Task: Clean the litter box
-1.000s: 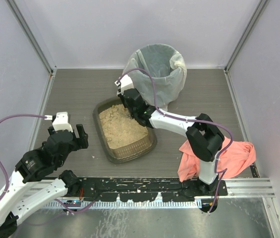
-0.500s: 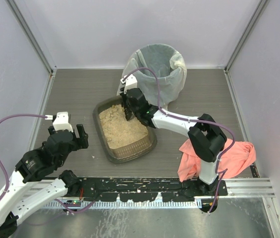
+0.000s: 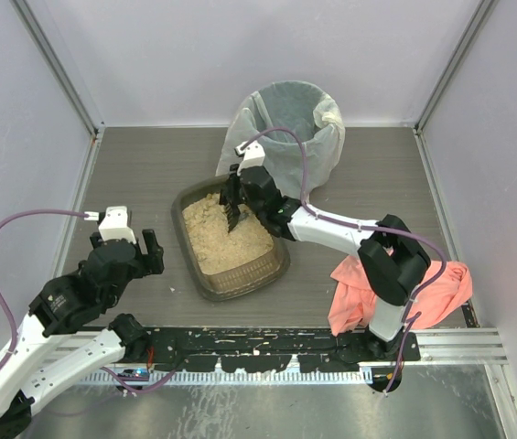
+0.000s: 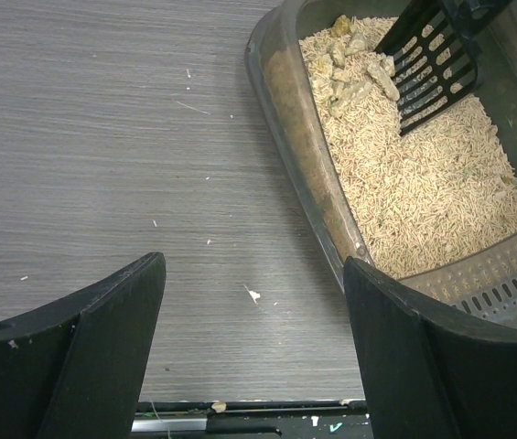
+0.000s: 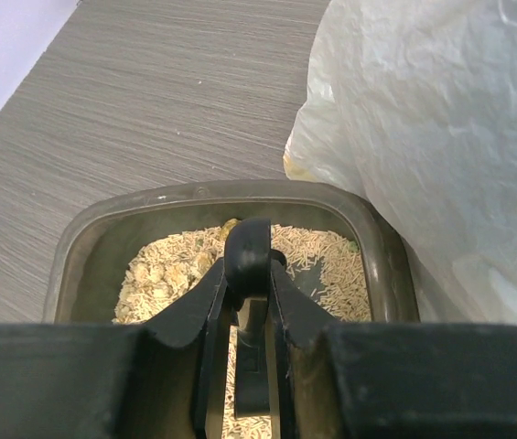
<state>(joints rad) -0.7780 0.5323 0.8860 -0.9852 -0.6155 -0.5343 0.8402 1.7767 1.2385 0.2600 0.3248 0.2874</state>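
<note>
The litter box [image 3: 186, 240], a shallow dark tray of tan pellets, lies mid-table; it also shows in the left wrist view [image 4: 306, 155] and the right wrist view [image 5: 231, 194]. My right gripper [image 3: 240, 194] [image 5: 247, 274] is shut on the handle [image 5: 247, 249] of a black slotted scoop [image 3: 232, 214] [image 4: 432, 64]. The scoop's blade points down into the litter at the box's far end, next to pale clumps [image 4: 354, 78]. My left gripper [image 3: 125, 249] [image 4: 253, 274] hangs open over bare table to the left of the box, holding nothing.
A round bin lined with a white bag [image 3: 290, 128] [image 5: 441, 137] stands right behind the box, touching its far corner. A pink cloth [image 3: 432, 291] lies by the right arm's base. A few stray pellets [image 4: 253, 294] dot the table left of the box.
My right wrist has swung a little right and back, and the scoop now stands steeper with its blade in the far middle of the litter. The left arm has not moved.
</note>
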